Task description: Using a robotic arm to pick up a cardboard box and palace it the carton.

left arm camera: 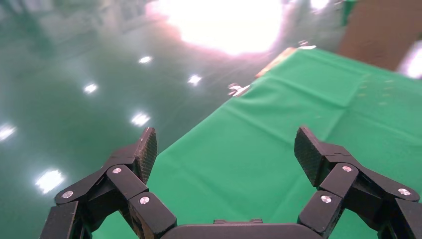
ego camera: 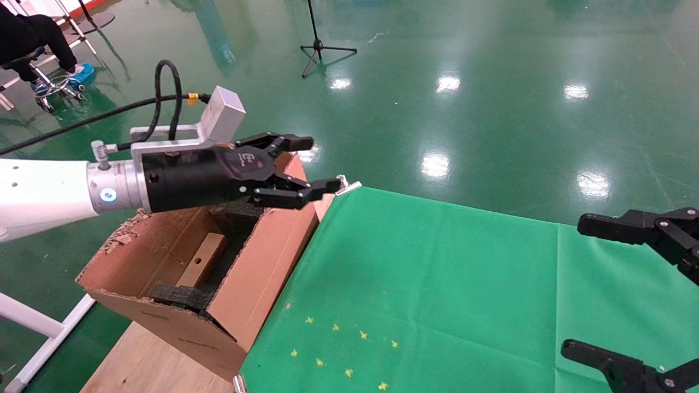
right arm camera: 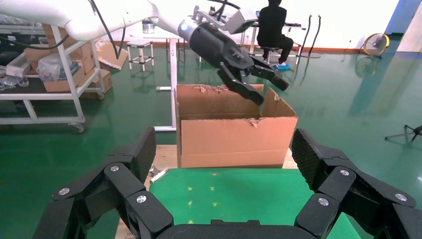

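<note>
The small brown cardboard box (ego camera: pixel 203 261) lies inside the carton (ego camera: pixel 261 267), between pieces of black foam. The carton stands with its flaps up at the table's left end, and the right wrist view shows its side (right arm camera: pixel 234 139). The robotic arm on my left reaches over the carton. Its left gripper (ego camera: pixel 317 165) is open and empty above the carton's far rim, with only green cloth between its fingers (left arm camera: pixel 226 147). The right wrist view also shows it above the carton (right arm camera: pixel 268 91). My right gripper (ego camera: pixel 579 286) is open and empty at the table's right edge (right arm camera: pixel 222 149).
A green cloth (ego camera: pixel 437 284) with small yellow marks covers the table. The carton rests on a wooden board (ego camera: pixel 142 365). On the glossy green floor beyond stand a tripod (ego camera: pixel 319 46) and a seated person (ego camera: pixel 33 33). A white frame leg (ego camera: pixel 38 322) lies at the lower left.
</note>
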You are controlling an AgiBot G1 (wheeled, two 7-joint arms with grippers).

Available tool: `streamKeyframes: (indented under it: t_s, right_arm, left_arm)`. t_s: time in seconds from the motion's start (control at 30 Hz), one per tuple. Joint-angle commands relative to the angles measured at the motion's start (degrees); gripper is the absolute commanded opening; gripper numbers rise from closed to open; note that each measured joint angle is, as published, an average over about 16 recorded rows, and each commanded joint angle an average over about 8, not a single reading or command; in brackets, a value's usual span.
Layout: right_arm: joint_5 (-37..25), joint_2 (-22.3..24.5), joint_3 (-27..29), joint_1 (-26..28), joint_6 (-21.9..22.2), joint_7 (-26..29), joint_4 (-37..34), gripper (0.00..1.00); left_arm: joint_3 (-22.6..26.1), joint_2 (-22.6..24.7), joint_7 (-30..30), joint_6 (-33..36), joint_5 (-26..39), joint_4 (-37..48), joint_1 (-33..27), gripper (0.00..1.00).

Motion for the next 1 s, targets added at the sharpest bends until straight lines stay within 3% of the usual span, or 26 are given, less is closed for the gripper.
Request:
streamKeyframes:
  t_s: [0.03, 1.0]
  right_arm:
    - [0.0, 0.0, 0.0, 0.0, 0.0, 0.0, 0.0, 1.0]
    - [0.02, 0.01, -0.01, -0.01, 0.02, -0.01, -0.01, 1.0]
  left_arm:
    - [-0.36, -0.03, 0.51, 1.0, -1.53, -1.29, 0.79, 1.0]
    - [-4.56, -0.42, 6.46, 12.88, -19.75, -16.58, 10.18, 1.0]
